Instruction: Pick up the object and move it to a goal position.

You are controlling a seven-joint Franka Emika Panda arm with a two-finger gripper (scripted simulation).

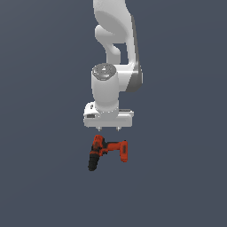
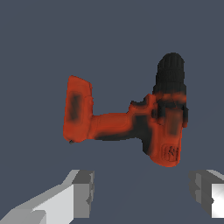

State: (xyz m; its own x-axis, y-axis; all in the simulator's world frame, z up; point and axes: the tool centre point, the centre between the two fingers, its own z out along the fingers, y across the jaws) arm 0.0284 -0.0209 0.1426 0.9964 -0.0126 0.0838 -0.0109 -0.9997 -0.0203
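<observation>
The object, a small red-orange drill with a black chuck end, lies flat on the dark grey floor in the exterior view. My white gripper hangs just above it, pointing down, with only short fingertips showing below the hand. In the wrist view the drill fills the middle, its black chuck at one end and its battery foot at the other. Both fingers stand wide apart with nothing between them; the drill lies beyond them, untouched.
A plain dark grey floor surrounds the drill on all sides. The white arm rises behind the gripper toward the top of the exterior view.
</observation>
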